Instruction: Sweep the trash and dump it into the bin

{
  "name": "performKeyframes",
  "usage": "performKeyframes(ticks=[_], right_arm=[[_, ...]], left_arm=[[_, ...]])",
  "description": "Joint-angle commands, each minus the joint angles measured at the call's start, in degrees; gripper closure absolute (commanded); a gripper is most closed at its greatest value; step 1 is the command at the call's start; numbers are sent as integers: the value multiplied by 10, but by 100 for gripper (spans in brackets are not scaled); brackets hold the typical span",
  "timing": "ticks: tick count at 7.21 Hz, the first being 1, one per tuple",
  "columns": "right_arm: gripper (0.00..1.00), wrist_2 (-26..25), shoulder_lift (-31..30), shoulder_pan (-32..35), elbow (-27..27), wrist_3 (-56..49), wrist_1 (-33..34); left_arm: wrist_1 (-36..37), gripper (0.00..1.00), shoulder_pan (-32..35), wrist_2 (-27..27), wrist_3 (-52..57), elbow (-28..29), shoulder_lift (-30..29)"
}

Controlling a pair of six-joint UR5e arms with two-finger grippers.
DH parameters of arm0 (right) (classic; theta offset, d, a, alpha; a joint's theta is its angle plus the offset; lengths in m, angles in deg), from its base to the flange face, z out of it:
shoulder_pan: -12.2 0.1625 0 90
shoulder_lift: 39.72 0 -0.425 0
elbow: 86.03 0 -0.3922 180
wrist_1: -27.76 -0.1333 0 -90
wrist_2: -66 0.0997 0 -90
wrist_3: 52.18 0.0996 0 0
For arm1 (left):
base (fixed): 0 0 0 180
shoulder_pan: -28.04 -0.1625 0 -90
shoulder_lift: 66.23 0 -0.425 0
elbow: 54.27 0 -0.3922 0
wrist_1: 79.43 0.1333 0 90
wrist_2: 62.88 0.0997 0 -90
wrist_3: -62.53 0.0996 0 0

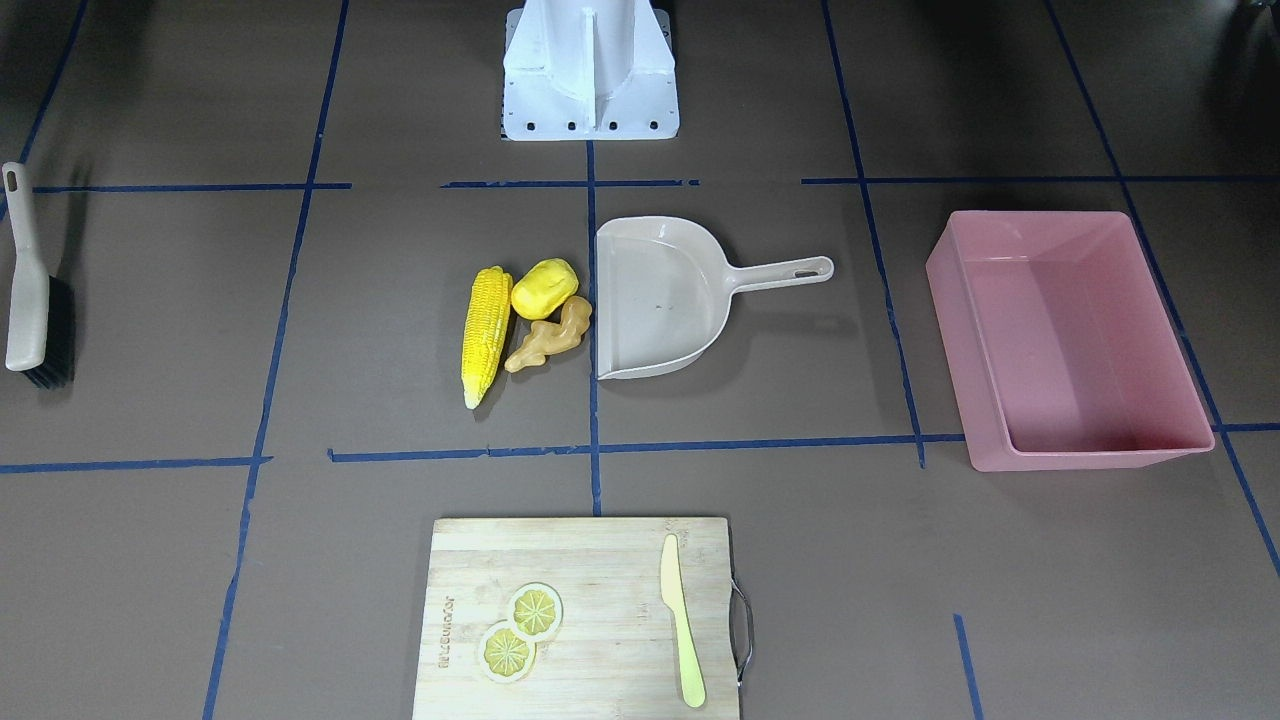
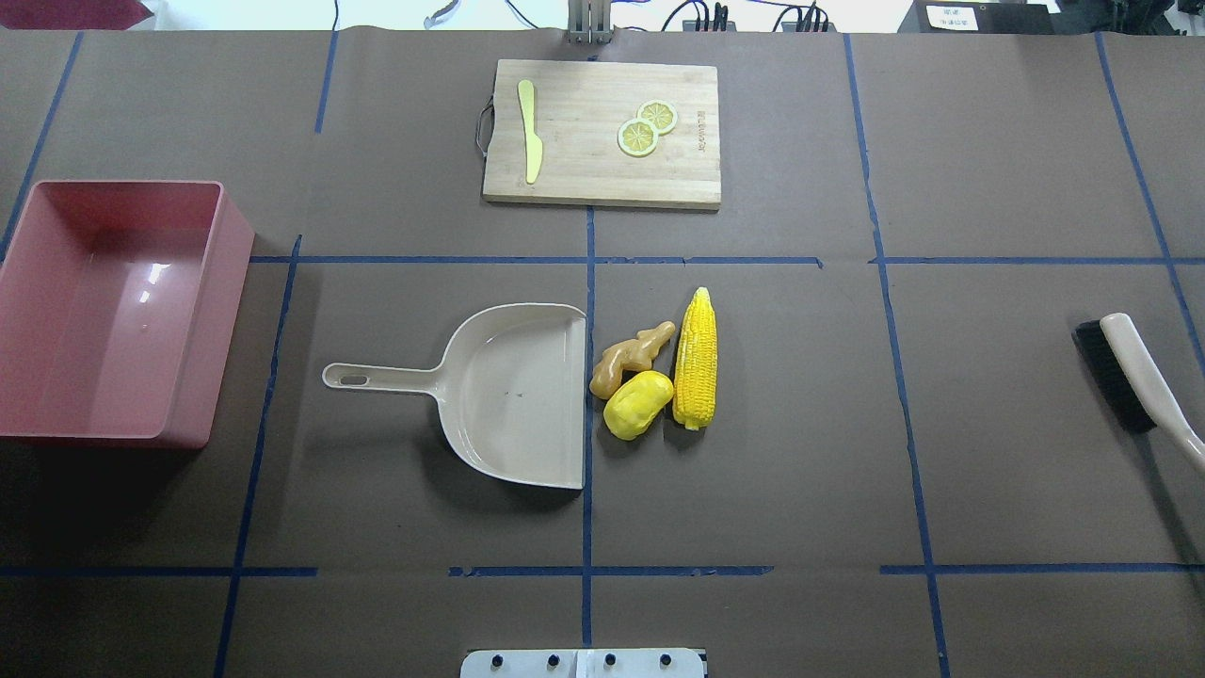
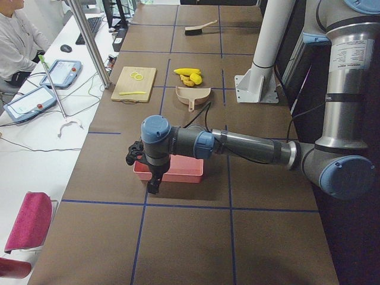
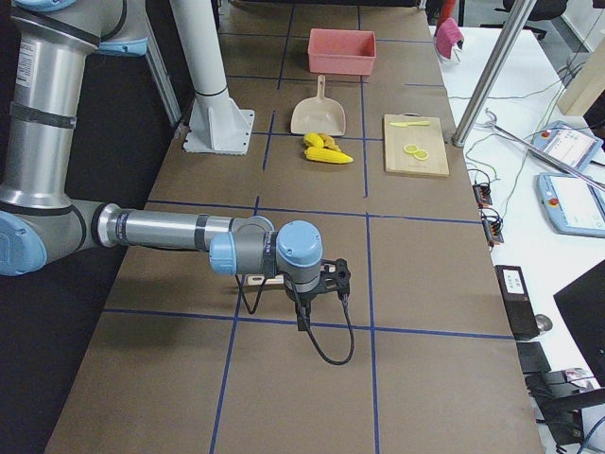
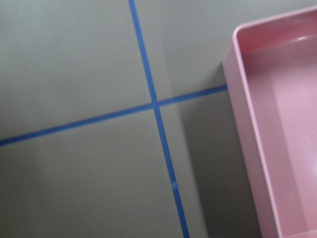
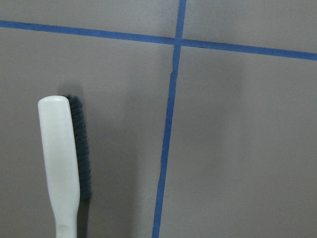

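Just beside dustpan [image 2: 513, 395] lip: corn cob [image 2: 695, 358], yellow lump [image 2: 638, 405], ginger root [image 2: 631, 356], bunched. Bin [image 2: 231, 311] well apart, beyond dustpan handle. Left claw [image 3: 160, 178] & right claw [image 4: 333, 277]: spread or pressed, can't tell.

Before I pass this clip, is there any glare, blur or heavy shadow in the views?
Overhead exterior: white glare spots on the bin floor, dark shadow on the table beside it. Left wrist-mounted: soft focus, blue tape edges smeared. Right wrist-mounted: brush fairly sharp, soft shadow alongside. Front-facing: top corners dim, corn cob crisp.
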Motion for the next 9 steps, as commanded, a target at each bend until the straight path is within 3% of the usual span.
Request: performKeyframes(ticks=[1,3,5,8,9], right_arm=[[0,1,1,-36,34,27,0],[0,0,-20,-94,70,125,-38],[0,-11,-76,-163,67,271,-201],[1,-64,-93,-251,-10,367,-358],[2,-102,-92,-298,-13,411,-378]], left_arm=[[-14,0,-1,-1,3,-2,-7],[-23,0,-1,-1,2,-2,-6],[-23,0,-1,-1,2,-2,-6],[-23,0,-3,-2,3,-2,-6],[-23,0,-4,-2,3,-2,-6]])
